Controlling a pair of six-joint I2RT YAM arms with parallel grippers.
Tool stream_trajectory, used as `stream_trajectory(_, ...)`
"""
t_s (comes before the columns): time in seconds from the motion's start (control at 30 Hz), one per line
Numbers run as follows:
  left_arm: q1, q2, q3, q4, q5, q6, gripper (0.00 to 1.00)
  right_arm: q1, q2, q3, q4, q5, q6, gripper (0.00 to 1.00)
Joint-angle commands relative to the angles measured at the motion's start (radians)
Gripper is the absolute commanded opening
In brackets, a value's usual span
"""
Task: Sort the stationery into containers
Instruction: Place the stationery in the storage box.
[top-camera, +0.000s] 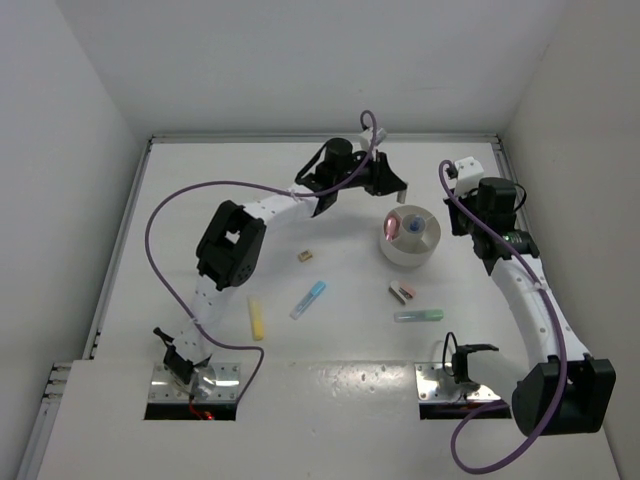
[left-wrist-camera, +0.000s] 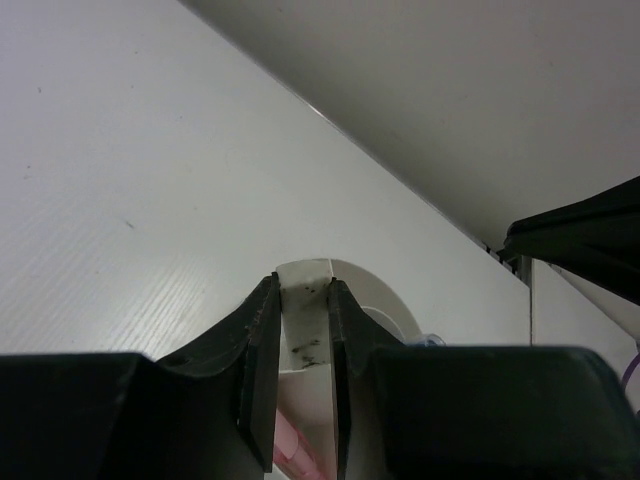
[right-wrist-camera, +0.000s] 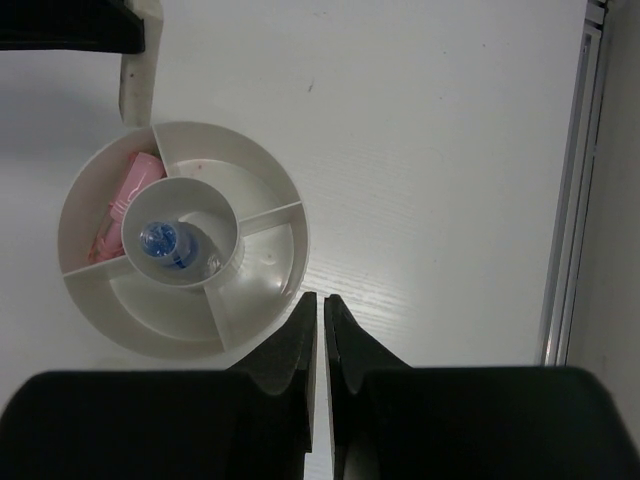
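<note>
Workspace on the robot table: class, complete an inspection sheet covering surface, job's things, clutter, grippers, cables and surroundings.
Surface: white table.
Job's things: divided dish holds pink sticks and a blue-capped bottle; on the table lie tan block, blue stick, yellow stick, brown-pink block, green stick.
Clutter: nothing seen.
Grippers: left gripper holds a pale bar at the dish's rim; right gripper shut, empty.
Cables: purple cable along each arm.
Surroundings: white walls on three sides.

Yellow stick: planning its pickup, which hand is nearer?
Left. From the yellow stick, the left hand is by the dish's far rim; the right hand is farther, past the dish.
</note>
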Motion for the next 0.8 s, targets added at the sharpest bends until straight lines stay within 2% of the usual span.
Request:
stream_trajectory(0.0,-0.017,0.029,0.058,0.084,0.030,0.012,0.00,0.007,0.002,-0.003,0.044,-0.005,-0.009,0.06)
stream_trajectory(0.5,-0.045,0.143,0.150,0.060,-0.001,-0.006,0.00,0.007,0.011,-0.003,0.044,-0.005,-0.009,0.06)
stream_trajectory(0.7,-0.045,0.170,0.171,0.038,-0.012,0.003,0.02,0.007,0.011,-0.003,0.044,0.005,-0.009,0.06)
stream_trajectory(0.77,-0.045,0.171,0.171,0.029,-0.021,0.003,0.06,0.007,0.011,-0.003,0.044,0.005,-0.009,0.06)
